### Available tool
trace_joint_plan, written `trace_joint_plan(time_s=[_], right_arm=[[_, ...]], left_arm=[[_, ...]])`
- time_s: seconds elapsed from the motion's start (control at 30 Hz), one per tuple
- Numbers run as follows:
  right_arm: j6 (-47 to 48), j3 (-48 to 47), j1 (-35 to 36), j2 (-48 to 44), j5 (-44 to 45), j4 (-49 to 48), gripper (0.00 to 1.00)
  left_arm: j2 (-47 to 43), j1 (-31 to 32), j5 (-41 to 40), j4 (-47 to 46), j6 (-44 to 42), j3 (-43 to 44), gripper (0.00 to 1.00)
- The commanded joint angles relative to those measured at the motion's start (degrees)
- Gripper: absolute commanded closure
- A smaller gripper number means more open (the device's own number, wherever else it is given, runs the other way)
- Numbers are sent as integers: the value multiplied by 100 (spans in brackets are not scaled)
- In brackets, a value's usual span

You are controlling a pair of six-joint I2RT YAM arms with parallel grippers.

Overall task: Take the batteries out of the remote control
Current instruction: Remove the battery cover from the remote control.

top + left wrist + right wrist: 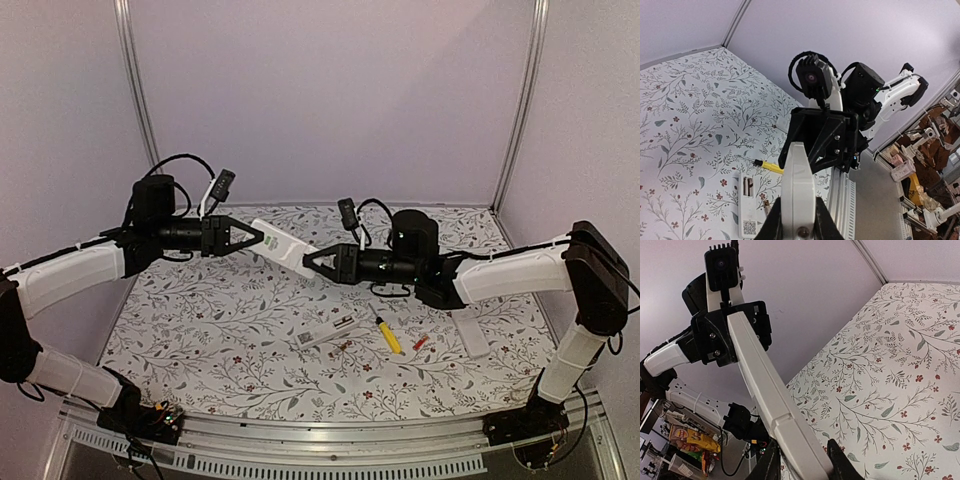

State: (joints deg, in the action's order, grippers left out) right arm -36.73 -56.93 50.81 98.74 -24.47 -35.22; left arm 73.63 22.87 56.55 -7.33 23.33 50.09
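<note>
A white remote control (285, 246) hangs in the air above the table's far middle, held at its left end. My left gripper (252, 237) is shut on its left end, with the fingers on both sides of the body (798, 185). My right gripper (312, 262) is part open around its right end (790, 440), where a seam crosses the casing. A second white remote (326, 331) lies on the table, its compartment (746, 186) open. A small red-orange battery (420, 342) lies to the right of it. Beside that remote lies a tiny brownish cylinder (765, 206).
A yellow-handled screwdriver (388, 336) lies between the table remote and the red-orange battery. A long white flat piece (470, 335) rests under my right arm. The floral cloth (220, 330) covers the table, with walls close behind and a metal rail (330, 435) at the near edge.
</note>
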Motion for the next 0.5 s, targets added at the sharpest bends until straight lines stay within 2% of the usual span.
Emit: trace_joint_plan(time_s=[0.0, 0.2, 0.47], right_arm=[[-87, 234, -66, -32, 625, 402, 70], [-99, 217, -71, -57, 597, 401, 65], [-106, 209, -71, -46, 401, 200, 67]], left_arm=[[-230, 12, 85, -101, -58, 165, 100], [-226, 10, 98, -100, -57, 166, 100], [-202, 14, 110, -110, -39, 157, 100]])
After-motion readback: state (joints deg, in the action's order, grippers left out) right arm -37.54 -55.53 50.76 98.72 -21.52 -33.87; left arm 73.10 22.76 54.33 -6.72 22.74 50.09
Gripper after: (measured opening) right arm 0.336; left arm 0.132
